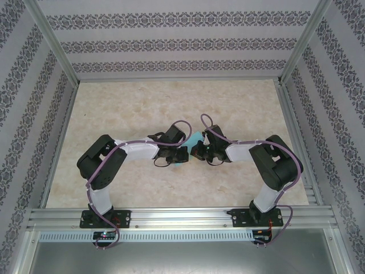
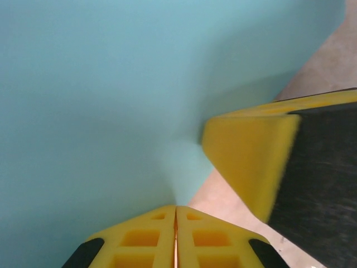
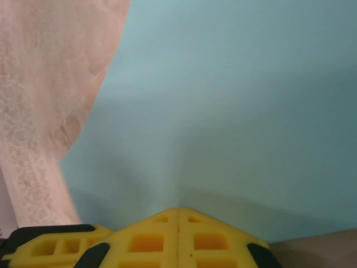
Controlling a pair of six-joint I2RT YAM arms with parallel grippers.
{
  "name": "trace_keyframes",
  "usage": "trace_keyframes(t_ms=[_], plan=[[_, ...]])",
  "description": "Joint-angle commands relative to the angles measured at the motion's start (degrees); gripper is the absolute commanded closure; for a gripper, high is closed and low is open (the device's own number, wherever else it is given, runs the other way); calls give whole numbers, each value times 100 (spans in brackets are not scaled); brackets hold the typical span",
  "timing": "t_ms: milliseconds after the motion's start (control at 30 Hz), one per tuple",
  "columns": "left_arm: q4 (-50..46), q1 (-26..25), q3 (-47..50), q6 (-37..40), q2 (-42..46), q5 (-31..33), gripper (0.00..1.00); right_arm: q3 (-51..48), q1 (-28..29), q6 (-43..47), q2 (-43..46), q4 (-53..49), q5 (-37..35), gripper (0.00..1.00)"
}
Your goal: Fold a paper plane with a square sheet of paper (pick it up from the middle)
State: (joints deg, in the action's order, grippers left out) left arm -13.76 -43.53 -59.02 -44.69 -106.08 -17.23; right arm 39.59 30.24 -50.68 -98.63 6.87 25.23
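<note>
Top external, turquoise paper (image 1: 196, 137) mostly hidden, shape unclear, right tool pinching it, left tool (image 2: 175, 209) not yet closed on it.

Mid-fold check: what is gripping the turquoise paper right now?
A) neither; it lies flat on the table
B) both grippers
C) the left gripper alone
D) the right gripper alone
D: in the left wrist view the left gripper is still closing at the turquoise paper's edge, not yet gripping it. In the right wrist view the right gripper is closed on it.
</note>
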Motion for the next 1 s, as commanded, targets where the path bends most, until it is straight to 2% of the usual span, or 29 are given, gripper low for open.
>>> trace_keyframes(t_ms=[0,500,967], plan=[[-30,29,-107,-15,-90,175,90,-127,-57,136,132,104,69,100],[-654,29,4,-116,-166,448,92,61,-236,612,-124,-568,-317,100],[-708,29,411,-366,-170,447,94,-171,-1436,1110,-96,-423,-255,100]])
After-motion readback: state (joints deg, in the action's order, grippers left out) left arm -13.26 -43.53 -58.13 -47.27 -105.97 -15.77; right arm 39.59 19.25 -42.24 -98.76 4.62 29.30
